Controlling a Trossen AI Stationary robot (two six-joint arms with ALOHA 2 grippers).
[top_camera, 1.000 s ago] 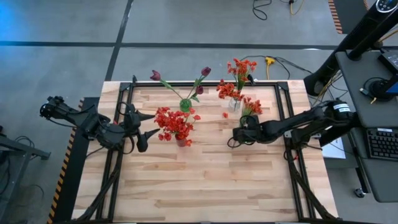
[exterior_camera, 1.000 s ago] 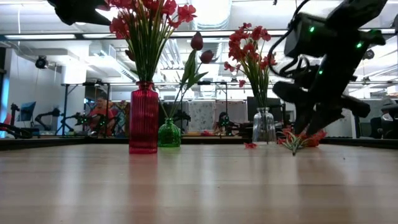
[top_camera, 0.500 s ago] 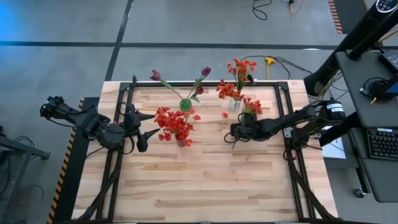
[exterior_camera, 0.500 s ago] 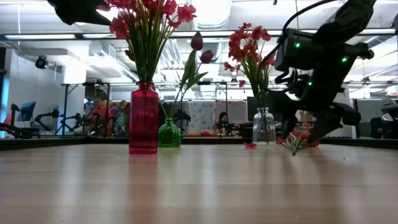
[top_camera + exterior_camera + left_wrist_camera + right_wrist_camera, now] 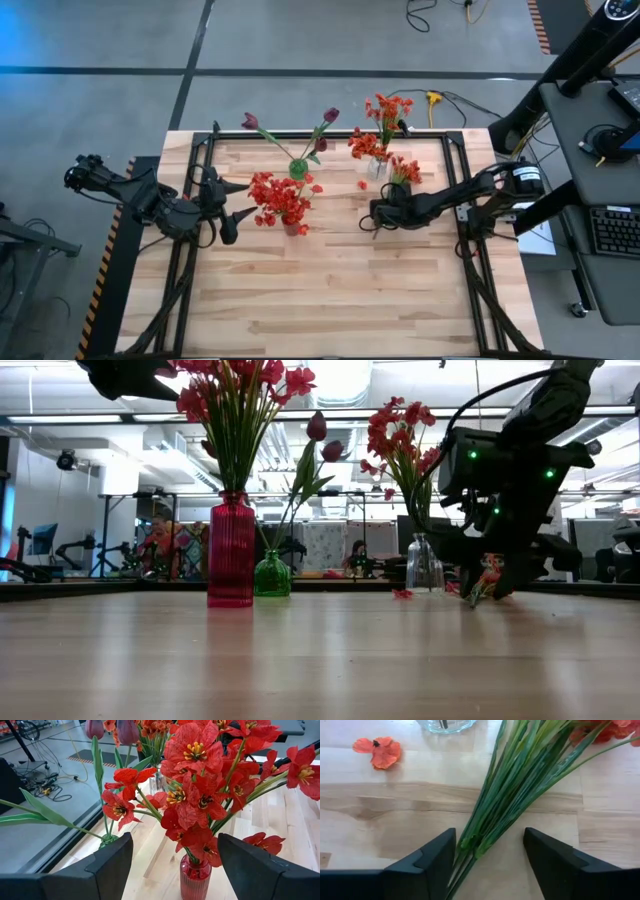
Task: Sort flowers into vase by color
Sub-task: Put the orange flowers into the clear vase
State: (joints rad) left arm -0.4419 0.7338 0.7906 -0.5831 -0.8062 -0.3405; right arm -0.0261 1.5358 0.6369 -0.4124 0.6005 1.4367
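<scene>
Pale butcher-block wooden table (image 5: 330,290); an orange-red bunch with long green leaves (image 5: 520,780) lies between the right gripper (image 5: 490,857)'s parted fingers. Left gripper (image 5: 172,865) open before the ribbed red glass vase (image 5: 194,879). Workshop behind.

Your table (image 5: 320,290) is pale wooden planking. Toward twelve o'clock stand three vases: a red vase (image 5: 292,227) nearest centre, a green vase (image 5: 298,169) behind it, a clear vase (image 5: 377,167) toward one o'clock. An orange-red stem (image 5: 520,775) lies flat beside the clear vase, with a loose bloom (image 5: 379,752) nearby.
</scene>
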